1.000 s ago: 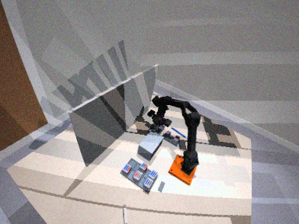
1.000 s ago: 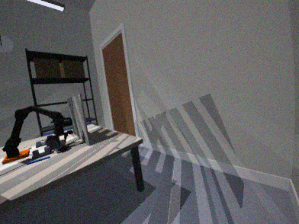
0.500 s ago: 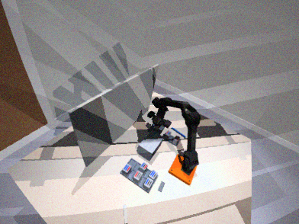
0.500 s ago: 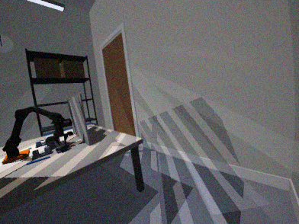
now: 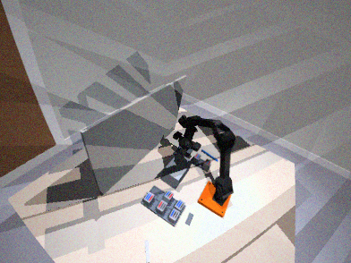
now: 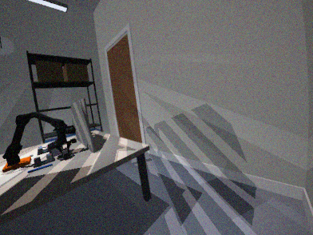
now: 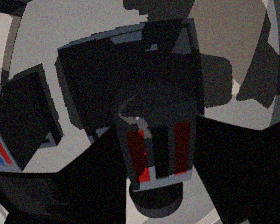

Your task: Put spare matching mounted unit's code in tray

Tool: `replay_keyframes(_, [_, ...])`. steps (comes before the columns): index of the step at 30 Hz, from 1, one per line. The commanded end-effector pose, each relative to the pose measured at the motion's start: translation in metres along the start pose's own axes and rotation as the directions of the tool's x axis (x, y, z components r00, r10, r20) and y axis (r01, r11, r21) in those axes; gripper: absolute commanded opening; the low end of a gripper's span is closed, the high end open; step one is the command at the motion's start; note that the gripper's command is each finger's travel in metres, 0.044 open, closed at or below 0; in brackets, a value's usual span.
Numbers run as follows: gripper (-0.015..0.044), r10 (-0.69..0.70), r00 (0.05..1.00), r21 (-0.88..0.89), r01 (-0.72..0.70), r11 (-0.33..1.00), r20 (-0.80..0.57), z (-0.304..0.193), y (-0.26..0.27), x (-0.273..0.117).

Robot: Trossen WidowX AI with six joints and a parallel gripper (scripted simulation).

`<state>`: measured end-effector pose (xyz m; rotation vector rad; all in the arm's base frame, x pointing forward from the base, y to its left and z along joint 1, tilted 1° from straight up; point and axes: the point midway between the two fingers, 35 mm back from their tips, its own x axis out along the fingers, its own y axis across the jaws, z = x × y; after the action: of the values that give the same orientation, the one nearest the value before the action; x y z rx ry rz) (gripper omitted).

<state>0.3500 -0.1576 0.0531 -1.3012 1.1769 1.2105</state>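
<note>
My gripper [image 5: 183, 153] [image 6: 64, 149] [image 7: 149, 122] is shut on a dark grey spare unit [image 7: 182, 150] with red and black stripes. The wrist view shows the spare hanging over the near edge of the tray [image 7: 80, 43] [image 5: 168, 180], whose inside is in deep shadow. A dark block with a striped face [image 7: 6, 152] [image 5: 197, 156], perhaps the mounted unit, stands beside the tray. No part code is readable. The rack [image 5: 154, 211] holds several spares with red, blue and white stripes. The fingertips are dark and hard to make out in the top and exterior views.
A tall grey panel [image 5: 130, 143] [image 6: 83, 124] stands behind the tray and close to the arm. A blue stick [image 5: 209, 155] [image 6: 40, 168] lies near the striped block. A small grey piece [image 5: 189, 219] lies beside the rack. The arm's base [image 5: 215, 203] is orange.
</note>
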Motion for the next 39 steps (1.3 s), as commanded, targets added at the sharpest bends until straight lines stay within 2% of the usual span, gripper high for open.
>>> replay_keyframes(1, [0.0105,0.000,1.000,0.000,0.000,1.000,0.000,0.000,0.000,0.000])
replay_keyframes(14, [0.0440,0.000,1.000,0.000,0.000,1.000,0.000,0.000,0.000,0.000])
replay_keyframes(16, [0.0440,0.000,1.000,0.000,0.000,1.000,0.000,-0.001,-0.002,-0.010])
replay_keyframes(23, [0.0440,0.000,1.000,-0.004,0.000,1.000,0.000,0.000,0.000,-0.104])
replay_keyframes(39, [0.0440,-0.014,1.000,-0.003,0.014,1.000,-0.007,-0.002,-0.002,-0.104])
